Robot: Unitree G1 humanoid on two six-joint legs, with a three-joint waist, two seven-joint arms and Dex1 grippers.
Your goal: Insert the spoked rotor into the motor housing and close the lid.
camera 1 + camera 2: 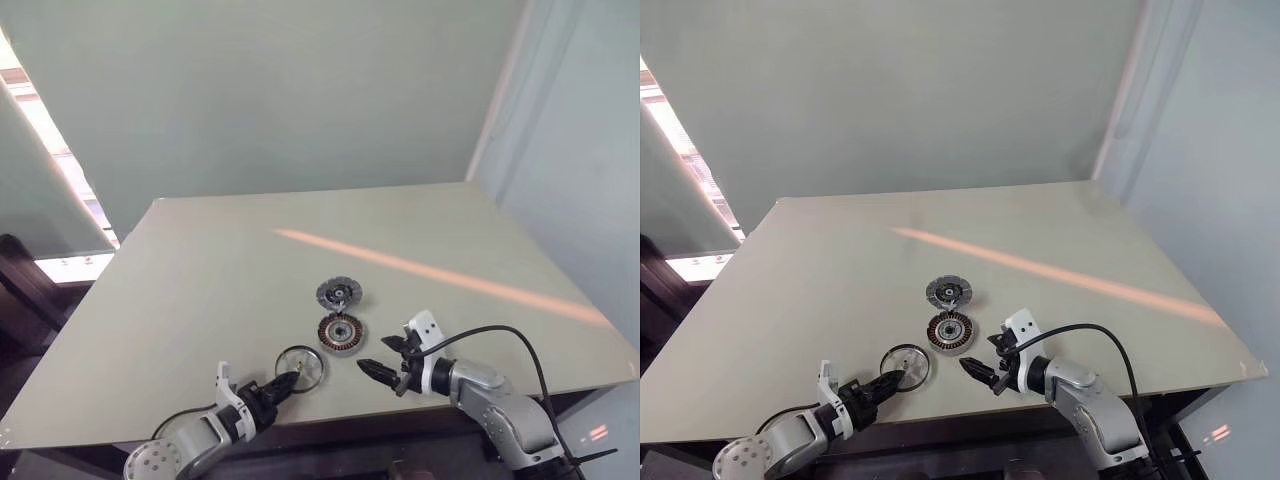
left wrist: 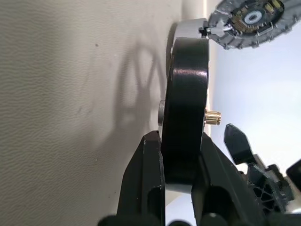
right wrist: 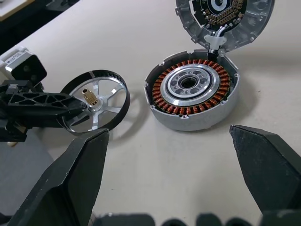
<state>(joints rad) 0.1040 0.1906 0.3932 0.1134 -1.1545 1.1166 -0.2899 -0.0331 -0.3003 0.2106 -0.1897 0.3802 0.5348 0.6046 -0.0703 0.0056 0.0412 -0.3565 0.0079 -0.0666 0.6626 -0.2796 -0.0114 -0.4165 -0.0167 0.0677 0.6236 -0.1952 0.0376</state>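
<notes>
Left gripper: my left gripper sits at the lower left of the head view, fingers pinched on the rim of the spoked rotor. In the left wrist view the two black fingers press on either side of the rotor's dark rim.

Spoked rotor: it stands on edge, tilted up off the table, just left of and below the motor housing in the head view. The right wrist view shows its silver spokes and a small brass gear at the hub.

Right gripper: my right gripper is at the lower centre-right of the head view, jaws spread wide and empty, pointing toward the housing. In the right wrist view its two fingers stand at the lower left and lower right corners.

Motor housing: it lies flat on the table near the centre of the head view, copper windings ringed around a silvery centre, between my two grippers and slightly beyond them.

Lid: the lid is just above the housing in the head view, touching its far edge; in the right wrist view it stands tilted open at the upper right.
</notes>
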